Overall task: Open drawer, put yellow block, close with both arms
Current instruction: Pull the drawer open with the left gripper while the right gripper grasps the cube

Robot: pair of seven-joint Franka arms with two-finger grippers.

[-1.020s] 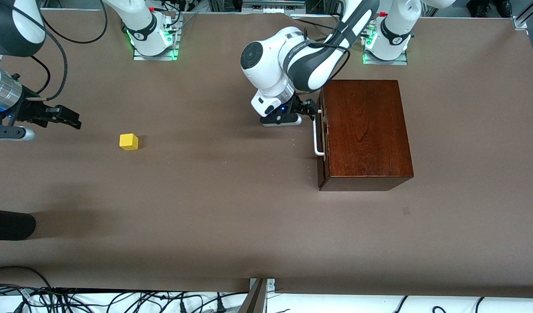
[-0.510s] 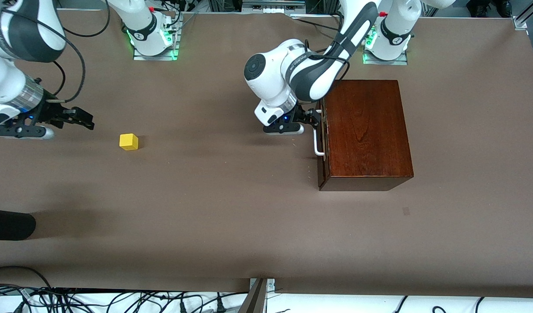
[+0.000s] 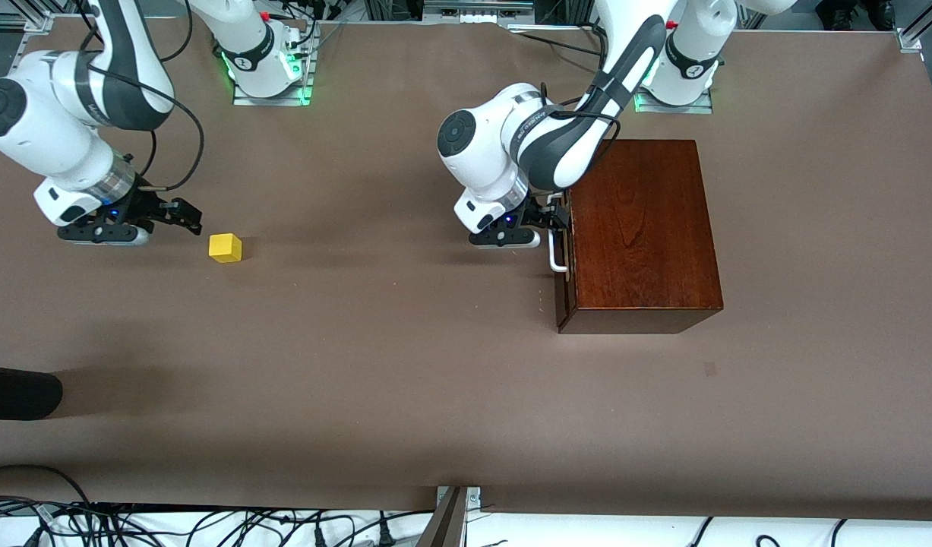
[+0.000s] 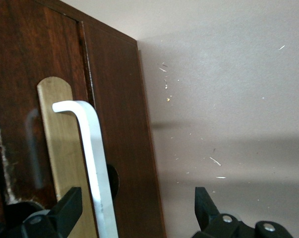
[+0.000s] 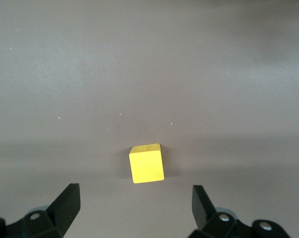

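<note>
With fingers spread, the left gripper straddles the white bar handle of the glossy mahogany box's closed drawer, while the equally spread right gripper nears the small yellow cube at its 4 o'clock; either could slip if misaligned.

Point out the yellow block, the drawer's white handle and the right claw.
yellow block [image 3: 225, 248]: front view, on its top face.
white handle [image 4: 95, 163]: left wrist view, on the middle of the bar.
right claw [image 5: 134, 206]: right wrist view, midway between its open fingertips.
</note>
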